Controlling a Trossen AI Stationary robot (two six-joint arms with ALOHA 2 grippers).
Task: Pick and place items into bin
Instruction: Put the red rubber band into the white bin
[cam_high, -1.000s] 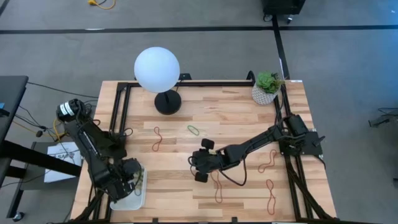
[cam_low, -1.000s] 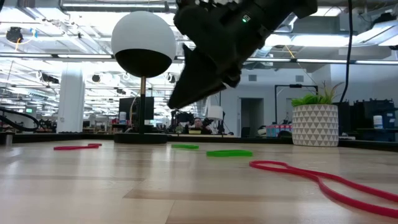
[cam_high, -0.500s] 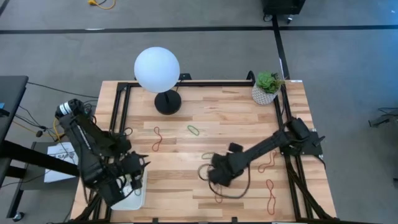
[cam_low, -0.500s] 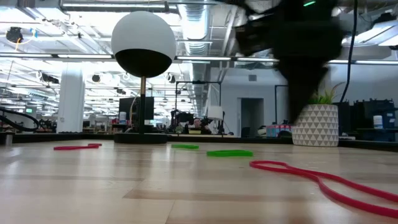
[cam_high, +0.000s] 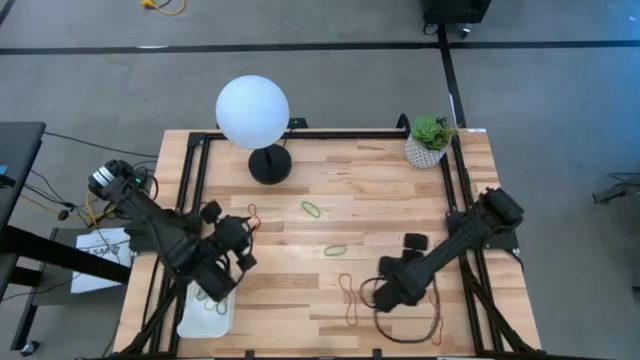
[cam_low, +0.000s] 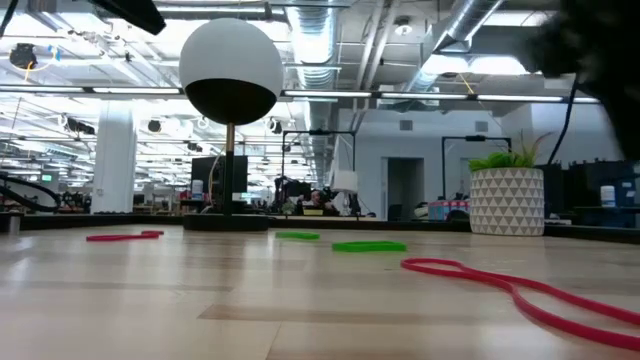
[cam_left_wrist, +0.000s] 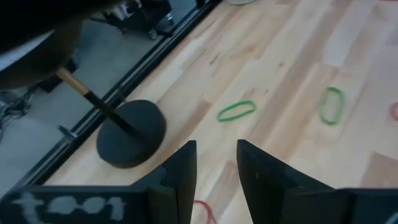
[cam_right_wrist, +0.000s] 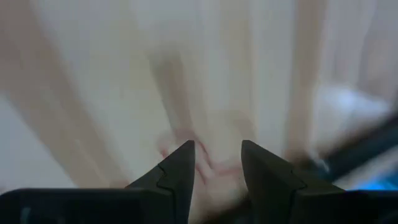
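2 arms of mine reach over the table (cam_high: 380, 190) from above: my left gripper (cam_high: 238, 250) is raised high just beyond the white bin (cam_high: 205, 320), my right gripper (cam_high: 385, 293) low by the front red bands (cam_high: 349, 297). Level view: a red band (cam_low: 500, 285) lies nearest, green ones (cam_low: 368, 245) behind. Left wrist: fingers (cam_left_wrist: 180, 171) parted, empty, 2 green bands (cam_left_wrist: 236, 110) ahead. Right wrist: fingers (cam_right_wrist: 180, 168) apart over a blurred red band (cam_right_wrist: 208, 165)

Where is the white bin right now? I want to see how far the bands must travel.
In the high view the bin sits at the table's front-left corner, partly under the left arm, far from the plant pot.
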